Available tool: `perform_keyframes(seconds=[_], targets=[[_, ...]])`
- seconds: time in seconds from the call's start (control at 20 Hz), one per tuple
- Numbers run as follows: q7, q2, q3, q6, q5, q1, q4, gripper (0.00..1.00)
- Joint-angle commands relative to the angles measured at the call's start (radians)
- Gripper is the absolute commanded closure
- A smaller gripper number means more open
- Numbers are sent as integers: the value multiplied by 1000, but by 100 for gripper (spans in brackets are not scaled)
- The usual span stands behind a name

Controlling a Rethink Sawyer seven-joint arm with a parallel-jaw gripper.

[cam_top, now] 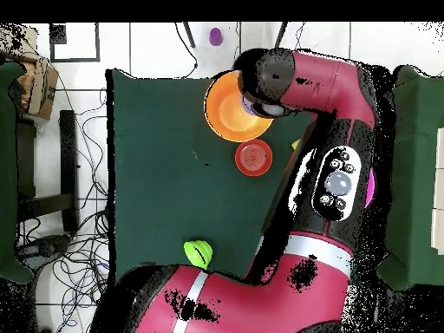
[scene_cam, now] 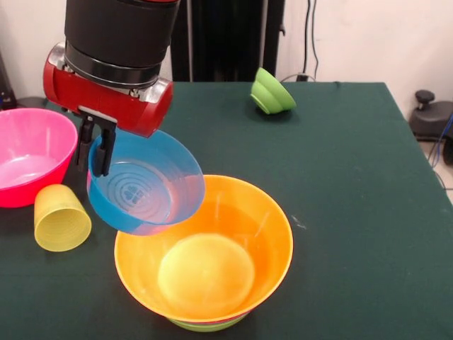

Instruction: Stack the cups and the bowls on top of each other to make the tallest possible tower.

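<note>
Bowls: small blue bowl [scene_cam: 147, 185], translucent, tilted, rim clamped in tool [scene_cam: 99, 149], held over left edge of orange bowl [scene_cam: 205, 255] topping tower on surface [scene_cam: 340, 177]. Front view, only slivers in overhead: yellow cup [scene_cam: 61, 217] lying sideways, pink bowl [scene_cam: 32, 152]. Overhead only: red-orange bowl [cam_top: 253, 157].

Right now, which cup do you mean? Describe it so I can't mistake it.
Start at the big pink bowl at the front view's left edge. Just below it, the yellow cup lies on its side on the green table. It alone is ribbed, tapered and taller than wide.
</note>
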Motion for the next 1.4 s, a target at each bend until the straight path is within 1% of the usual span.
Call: perform_keyframes(seconds=[0.05, 0.2, 0.6, 0.95, 1.0, 1.25, 1.4], targets=[[224, 31, 27, 37, 12, 53, 16, 100], [249, 39, 23, 52, 28, 61, 1, 100], [263, 44, 18, 49, 40, 70, -1, 100], [234, 34, 27, 29, 34, 67, 21, 100], [237, 33, 26, 22, 36, 66, 26, 0], [219, 30, 33, 22, 39, 61, 30, 0], [220, 36, 20, 46, 31, 64, 18, 0]])
